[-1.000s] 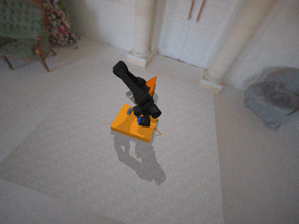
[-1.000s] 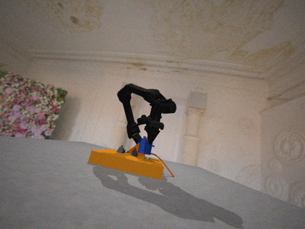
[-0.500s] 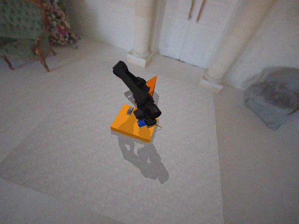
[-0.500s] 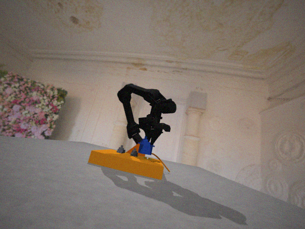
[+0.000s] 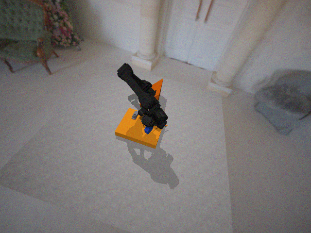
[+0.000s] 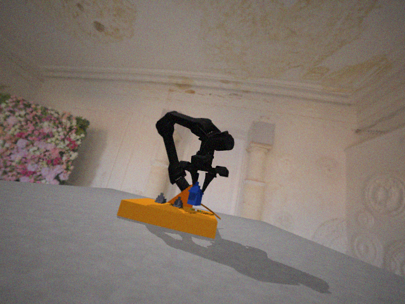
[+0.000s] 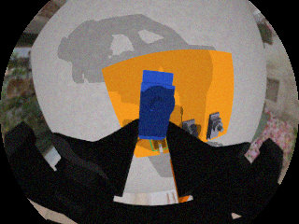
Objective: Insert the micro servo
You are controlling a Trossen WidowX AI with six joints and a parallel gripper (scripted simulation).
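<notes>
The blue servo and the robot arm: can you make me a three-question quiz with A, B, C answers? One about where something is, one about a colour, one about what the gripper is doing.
1. Where is the blue micro servo?
A. Between the gripper's fingers, above the deck
B. Lying on the floor beside the deck
C. On the green armchair

2. What colour is the deck?
A. Green
B. Orange
C. White

3. What is the gripper doing?
A. Standing wide open with nothing in it
B. Shut with nothing in it
C. Shut on the servo

Answers:
1. A: the exterior view shows the servo pinched under the black arm, just over the deck.
2. B: the slab is bright orange in all three views.
3. C: the wrist view shows the blue body squeezed between both black fingers.
</notes>
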